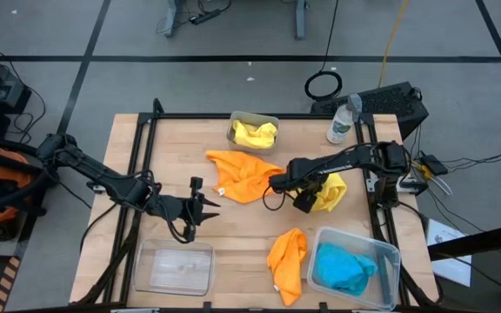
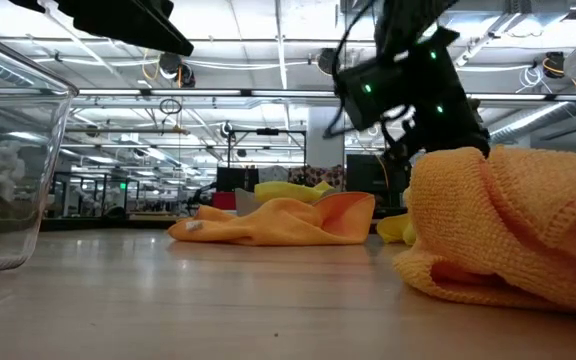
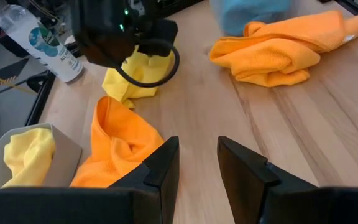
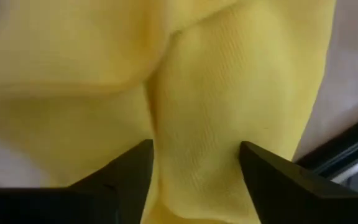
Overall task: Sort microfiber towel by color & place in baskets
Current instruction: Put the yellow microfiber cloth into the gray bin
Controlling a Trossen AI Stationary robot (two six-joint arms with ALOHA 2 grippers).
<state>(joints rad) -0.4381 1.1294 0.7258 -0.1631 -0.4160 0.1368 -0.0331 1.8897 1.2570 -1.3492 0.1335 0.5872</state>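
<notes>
Towels surround us: our right gripper [image 1: 305, 202], jaws apart, straddles a crumpled yellow microfiber towel [image 1: 330, 192]. Just beside lies a spread orange microfiber towel [image 1: 242, 175], with a clear plastic water bottle [image 1: 341, 122] behind. Our left gripper [image 1: 205, 205] hovers part-open, empty.
</notes>
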